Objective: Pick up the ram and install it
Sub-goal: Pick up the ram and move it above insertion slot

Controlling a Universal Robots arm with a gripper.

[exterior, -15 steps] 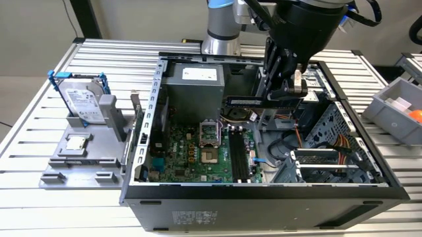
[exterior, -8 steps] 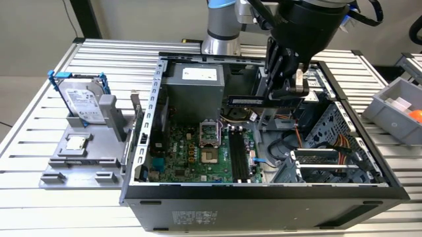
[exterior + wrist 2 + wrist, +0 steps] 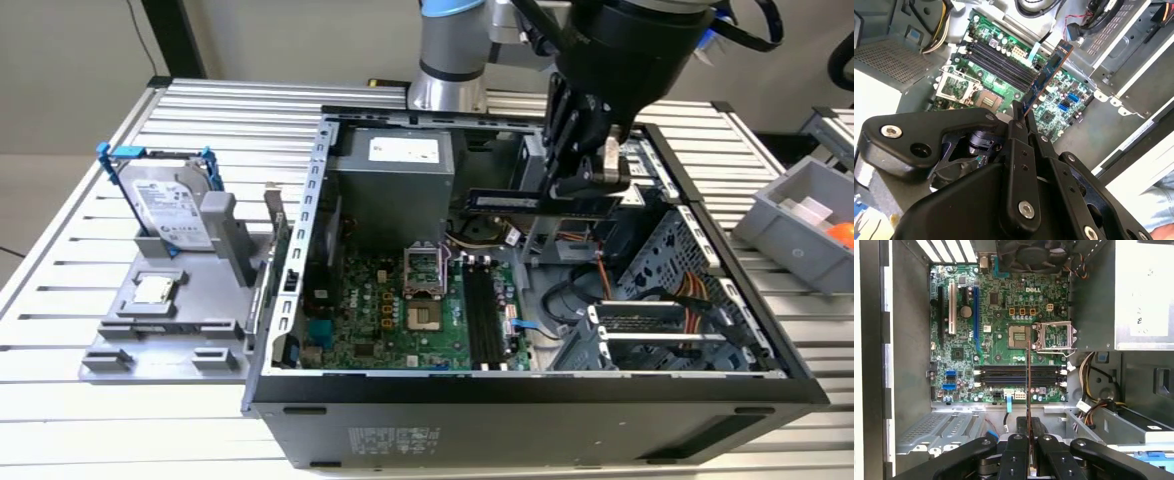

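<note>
My gripper (image 3: 591, 186) hangs over the open computer case (image 3: 534, 385), shut on the middle of the ram (image 3: 513, 201). One end of the thin blue-green stick juts out level towards the exterior view's left, above the motherboard (image 3: 387, 310). In the second wrist view the ram (image 3: 1050, 72) reaches out from the fingertips (image 3: 1015, 121) over the long black slots (image 3: 999, 60). In the first wrist view the ram (image 3: 1028, 385) is edge-on, a thin line crossing the slots (image 3: 1004, 375) from the gripper (image 3: 1028, 440). The slots (image 3: 483, 315) lie well below the stick.
A silver hard drive in a blue frame (image 3: 167, 205) stands on a grey fixture (image 3: 160, 330) at the exterior view's left. A grey power supply (image 3: 394, 185), drive cages (image 3: 667, 320) and cables (image 3: 627, 275) crowd the case. A grey bin (image 3: 787, 225) sits at the right.
</note>
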